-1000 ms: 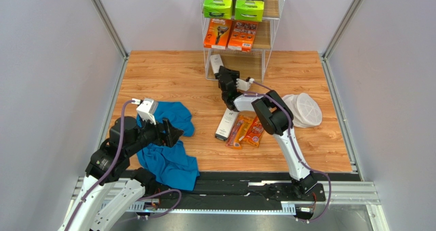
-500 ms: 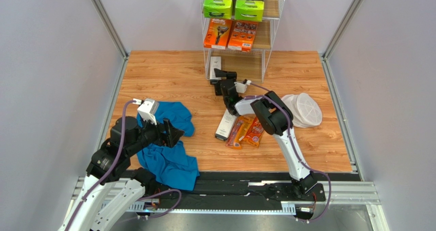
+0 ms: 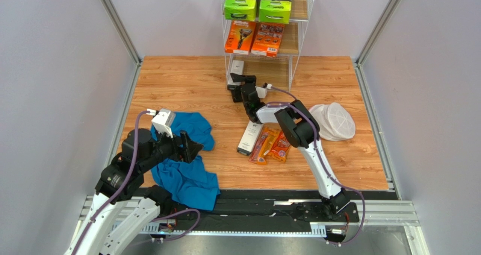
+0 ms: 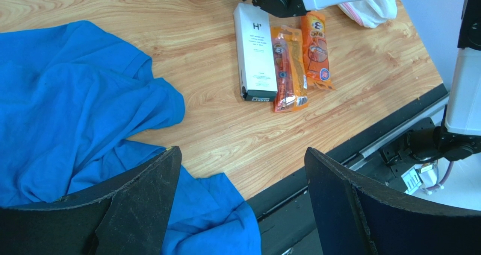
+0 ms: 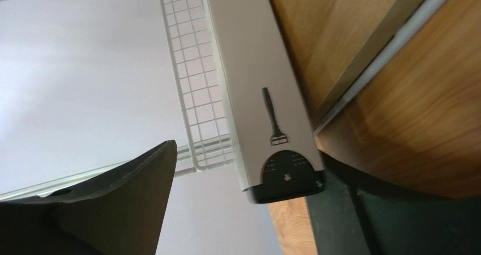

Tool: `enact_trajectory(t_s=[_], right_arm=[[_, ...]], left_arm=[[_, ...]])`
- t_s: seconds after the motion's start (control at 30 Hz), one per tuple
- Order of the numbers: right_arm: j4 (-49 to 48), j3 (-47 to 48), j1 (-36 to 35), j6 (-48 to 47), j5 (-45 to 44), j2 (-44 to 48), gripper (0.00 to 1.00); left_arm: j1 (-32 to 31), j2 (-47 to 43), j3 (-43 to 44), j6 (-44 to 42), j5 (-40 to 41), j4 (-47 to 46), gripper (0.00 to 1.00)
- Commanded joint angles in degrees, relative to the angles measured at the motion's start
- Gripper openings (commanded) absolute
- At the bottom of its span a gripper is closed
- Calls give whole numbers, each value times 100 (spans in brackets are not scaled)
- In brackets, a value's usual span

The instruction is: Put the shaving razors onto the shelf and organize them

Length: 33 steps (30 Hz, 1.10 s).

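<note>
Right gripper (image 3: pixel 239 81) sits at the shelf (image 3: pixel 293 69), at the front left of the bottom tier. Jaws are spread. One slim white box (image 5: pixel 254 86) lies against one finger only, with a clear gap to the other, so it is not clamped.

That box is on the bottom tier, hard against the shelf's left wire-grid side. Its long axis runs front to back into the shelf, with the dark end and razor icon facing out toward the gripper.

- **Top tier:** two black boxes with lime-green ends (image 3: pixel 257 9), side by side, green ends facing out.
- **Middle tier:** two orange boxes (image 3: pixel 254 38), side by side.

In front of the shelf, on the table, is the second slim white box (image 4: pixel 254 51). Its long axis points roughly at the shelf, dark end away from it. Two orange blister packs (image 4: pixel 302 57) lie parallel, just beside it, on its right in the top view.

Left gripper (image 4: pixel 243 156) is well apart from the shelf, over a blue cloth (image 4: pixel 73 102). Jaws wide, nothing between them.
</note>
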<state>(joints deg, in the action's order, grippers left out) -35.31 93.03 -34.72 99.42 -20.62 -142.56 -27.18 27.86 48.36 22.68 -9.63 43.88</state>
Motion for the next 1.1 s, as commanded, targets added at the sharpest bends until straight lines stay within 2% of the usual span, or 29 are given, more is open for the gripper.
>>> enact_trajectory(t_s=[0.0, 0.27, 0.5, 0.53, 0.73, 0.77, 0.93, 1.07], right_arm=[[156, 189, 79, 139, 216, -149, 83], [-230, -566, 79, 262, 418, 123, 84], [-196, -1103, 53, 465, 840, 369, 84], [-135, -1216, 53, 439, 849, 517, 87], [937, -1314, 0, 245, 683, 993, 88], [1417, -1279, -8, 201, 630, 1115, 88], [2473, -727, -17, -229, 594, 1143, 92], [2591, -383, -9, -274, 805, 959, 97]], left_arm=[[20, -26, -2, -79, -83, -178, 88], [11, -26, -11, -79, -101, -187, 88], [11, -35, -19, -79, -127, -195, 88], [11, -43, -11, -88, -127, -204, 88], [11, -70, -28, -79, -153, -204, 89], [11, -70, -28, -88, -153, -204, 88], [11, 9, -2, -27, 127, -152, 88], [20, 421, 33, 149, 531, -169, 89]])
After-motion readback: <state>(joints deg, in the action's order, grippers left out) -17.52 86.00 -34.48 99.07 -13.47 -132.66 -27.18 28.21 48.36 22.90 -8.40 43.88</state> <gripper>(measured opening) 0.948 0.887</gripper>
